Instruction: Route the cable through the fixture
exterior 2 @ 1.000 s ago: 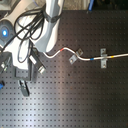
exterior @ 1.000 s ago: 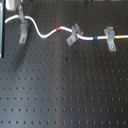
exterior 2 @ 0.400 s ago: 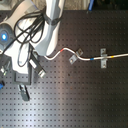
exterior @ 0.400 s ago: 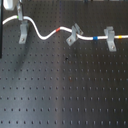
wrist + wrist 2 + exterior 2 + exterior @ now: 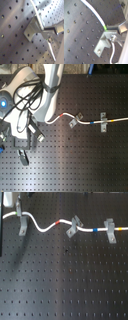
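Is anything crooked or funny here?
Yes. The middle clip leans sideways in the first exterior view, while the right clip stands straighter. The cable wiggles loosely between the left clip and the middle one.

The first exterior view is looking down at a slant along the board [image 5: 65,287], fairly close. The second exterior view is looking nearly straight down from higher, taking in the arm [image 5: 47,94]. Both are sharing the clips. Both wrist views are hugging one clip [image 5: 32,28].
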